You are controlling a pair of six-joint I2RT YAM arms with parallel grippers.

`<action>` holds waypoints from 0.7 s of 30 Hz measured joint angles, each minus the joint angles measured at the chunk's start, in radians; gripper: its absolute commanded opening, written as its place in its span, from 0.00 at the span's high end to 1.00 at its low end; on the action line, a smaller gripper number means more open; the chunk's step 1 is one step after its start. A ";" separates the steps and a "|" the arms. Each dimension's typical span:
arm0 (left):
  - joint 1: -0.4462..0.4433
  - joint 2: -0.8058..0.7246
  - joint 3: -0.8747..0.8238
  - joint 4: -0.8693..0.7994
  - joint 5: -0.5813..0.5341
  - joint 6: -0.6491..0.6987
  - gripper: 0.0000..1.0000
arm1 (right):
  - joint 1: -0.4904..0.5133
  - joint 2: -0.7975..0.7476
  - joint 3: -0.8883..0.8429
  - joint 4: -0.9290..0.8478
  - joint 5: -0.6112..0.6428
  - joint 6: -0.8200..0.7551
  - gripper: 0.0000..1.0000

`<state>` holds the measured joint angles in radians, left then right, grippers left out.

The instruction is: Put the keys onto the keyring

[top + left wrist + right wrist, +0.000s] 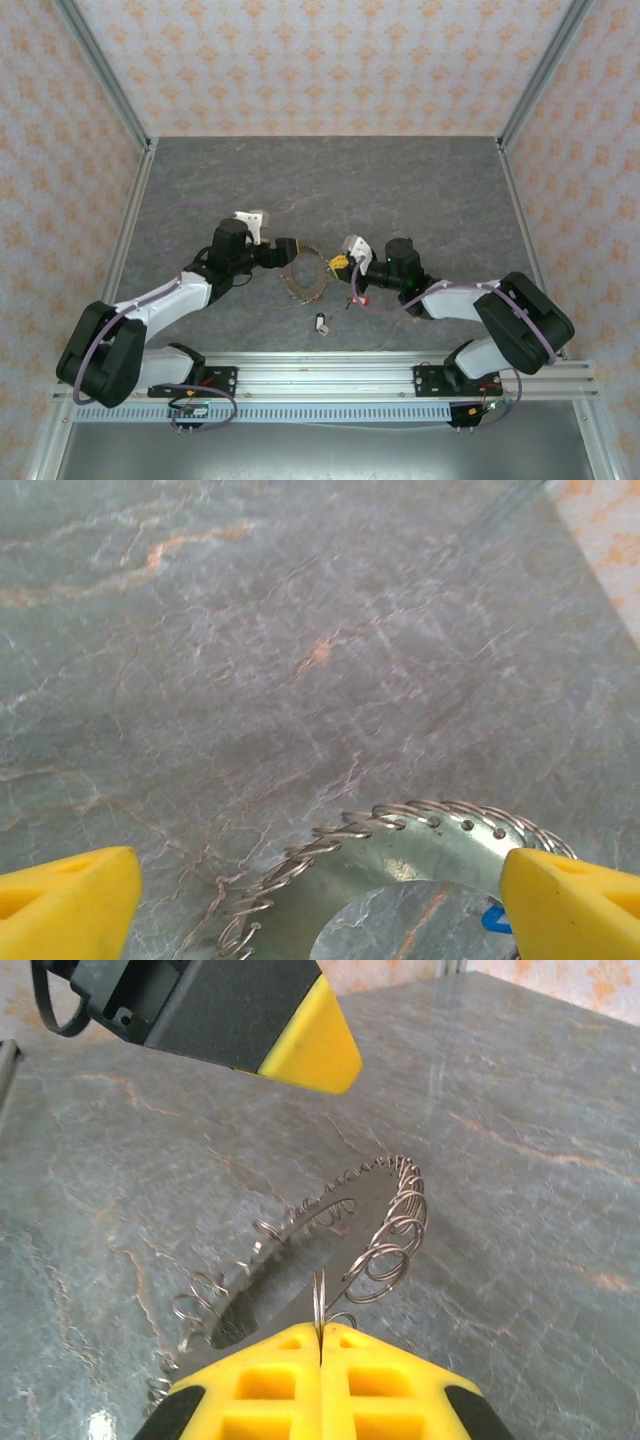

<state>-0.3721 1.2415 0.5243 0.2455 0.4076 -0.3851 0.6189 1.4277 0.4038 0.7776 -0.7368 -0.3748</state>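
Right wrist view: keyring (345,1222) is tilted, near rim lifted off the table (520,1160); it's a flat metal ring w/ wire loops coiled round the rim; can't tell if its far edge touches the surface; your right gripper (320,1338) is clamped tight on one wire loop at the near rim, its yellow fingers (260,1385) meeting w/ just the wire between them. Left wrist view: the keyring's upper rim sits between the yellow fingers (65,900) of your left gripper (320,890), which is spread wide & has hold of nothing; left-hand finger is well apart from the rim; right-hand one overlaps it, contact unclear; a blue bit (492,918) peeks out by that finger, too little showing to say what. Top view: ring is mid-table, btwn the two grippers; a small key (321,324) lies on the table nearer the arm bases, apart from the ring; a red-tagged key (355,298) is just beside the right gripper, on its near side; can't tell whether it rests on the table.
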 measured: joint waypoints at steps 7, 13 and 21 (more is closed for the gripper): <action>-0.033 -0.082 -0.036 0.105 0.082 0.161 0.18 | 0.000 -0.017 0.031 -0.034 -0.061 -0.015 1.00; -0.087 -0.117 -0.050 0.128 0.174 0.341 0.34 | 0.000 -0.022 0.060 -0.100 -0.113 -0.053 1.00; -0.086 -0.135 -0.111 0.126 0.222 0.490 0.48 | 0.000 -0.033 0.073 -0.157 -0.159 -0.109 1.00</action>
<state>-0.4583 1.1061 0.4137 0.3717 0.6292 0.1051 0.6189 1.3949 0.4770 0.6209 -0.8959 -0.4839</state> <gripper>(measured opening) 0.519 0.041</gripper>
